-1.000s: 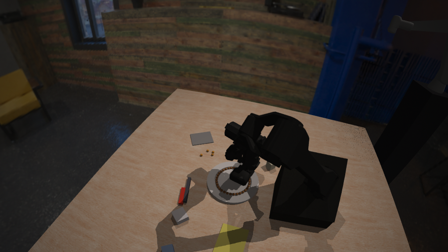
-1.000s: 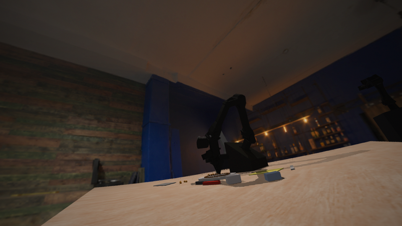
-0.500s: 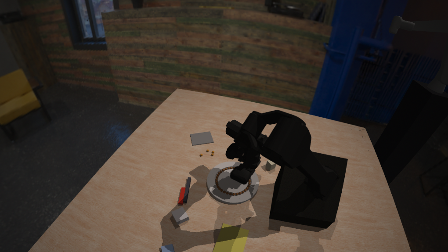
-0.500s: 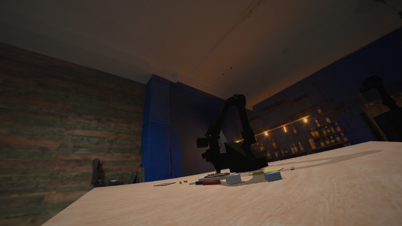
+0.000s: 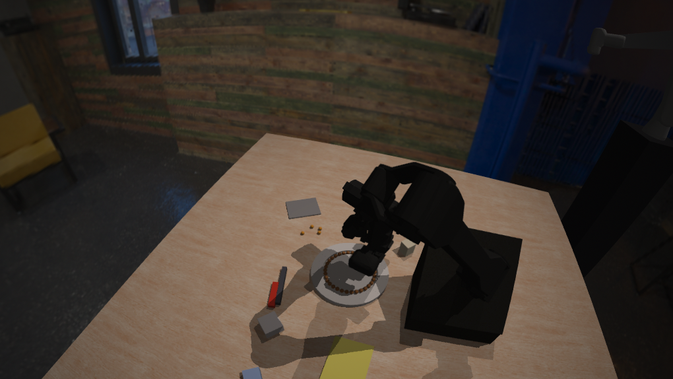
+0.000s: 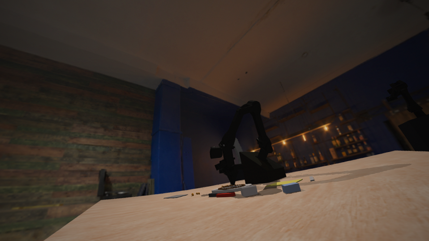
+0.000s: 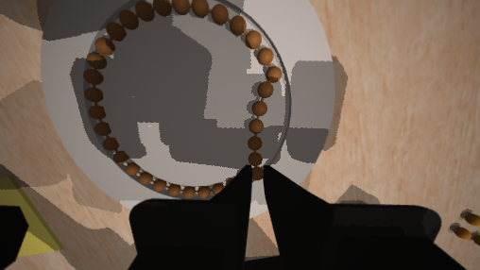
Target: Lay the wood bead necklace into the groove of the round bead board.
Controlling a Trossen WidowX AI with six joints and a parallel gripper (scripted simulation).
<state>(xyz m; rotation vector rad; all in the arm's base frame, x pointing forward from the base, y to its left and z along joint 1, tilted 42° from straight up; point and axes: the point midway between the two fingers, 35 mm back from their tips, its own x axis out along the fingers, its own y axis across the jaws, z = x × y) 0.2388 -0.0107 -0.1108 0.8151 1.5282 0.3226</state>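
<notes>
The brown wood bead necklace (image 5: 346, 291) (image 7: 259, 109) lies as a loop on the round pale grey bead board (image 5: 316, 278) (image 6: 215, 191) (image 7: 312, 42). In the wrist view its left and top beads follow the dark circular groove. Its right side runs inward of the groove, nearly straight down to the fingertips. My gripper (image 6: 232, 184) (image 7: 257, 171) is low over the board, its fingers shut on the necklace at one bead. A few beads beside the left finger are hidden behind it. In the top view the arm hides the fingertips.
Small amber beads (image 5: 311, 226) (image 7: 461, 232) and a grey tile (image 5: 303, 207) lie beyond the board. A red bar (image 5: 272, 294), a dark bar (image 5: 282, 284), a grey block (image 5: 270, 324) (image 6: 249, 191), a blue block (image 6: 291, 188) and a yellow sheet (image 5: 348, 360) (image 7: 42, 245) lie around it. A pale cube (image 5: 406, 247) stands near the arm's base.
</notes>
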